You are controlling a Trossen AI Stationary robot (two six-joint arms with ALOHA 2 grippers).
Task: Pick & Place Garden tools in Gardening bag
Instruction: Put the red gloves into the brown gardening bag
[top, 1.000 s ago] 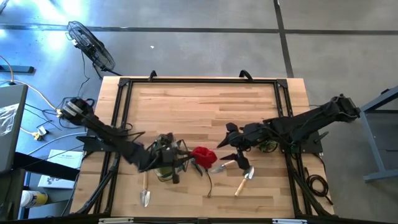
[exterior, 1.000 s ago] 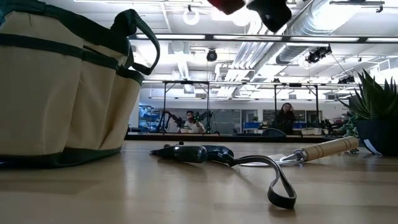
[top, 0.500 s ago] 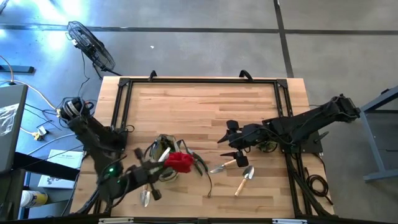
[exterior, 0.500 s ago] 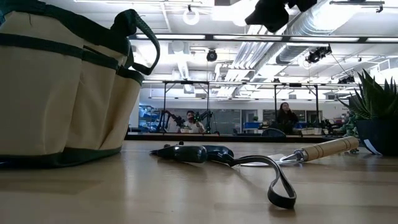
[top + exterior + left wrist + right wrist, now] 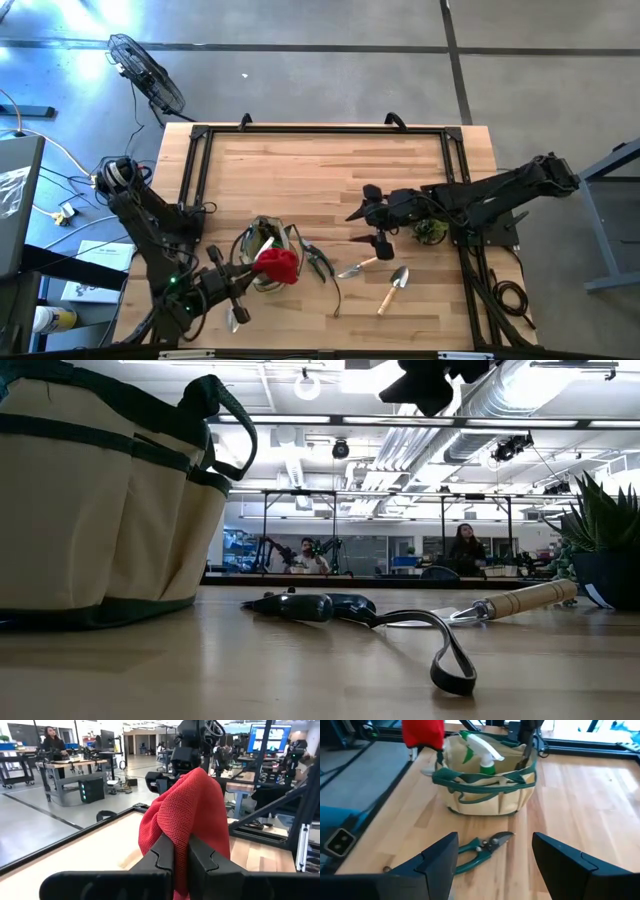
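The tan gardening bag [image 5: 258,262] with green trim stands at the near left; a bright green spray bottle [image 5: 482,756] sticks out of it. My left gripper [image 5: 262,270] is shut on the red cloth [image 5: 277,262] over the bag. Dark-handled pruners [image 5: 320,264] lie flat just right of the bag, and two wooden-handled trowels [image 5: 358,266] [image 5: 392,288] lie farther right. A third trowel [image 5: 233,316] lies near the front edge. My right gripper [image 5: 362,226] hovers open and empty, right of the bag, above the tools. My left gripper pinches the red cloth at a bunched part [image 5: 182,851] between its two fingers [image 5: 162,855]. The cloth is gathered in folds and bulges out past the fingertips. It is lifted clear of the table, over the bag's opening.
A potted leafy plant [image 5: 431,231] stands at the right under my right arm. A black frame [image 5: 320,130] runs along the table's edges. The far half of the table [image 5: 320,170] is bare wood. People sit in the room beyond the table [image 5: 465,546].
My left gripper has carried the red cloth from beside the pruners toward the table's left, over the bag, while its arm swung toward the near edge. My right gripper has drifted a little toward the far edge, staying open.
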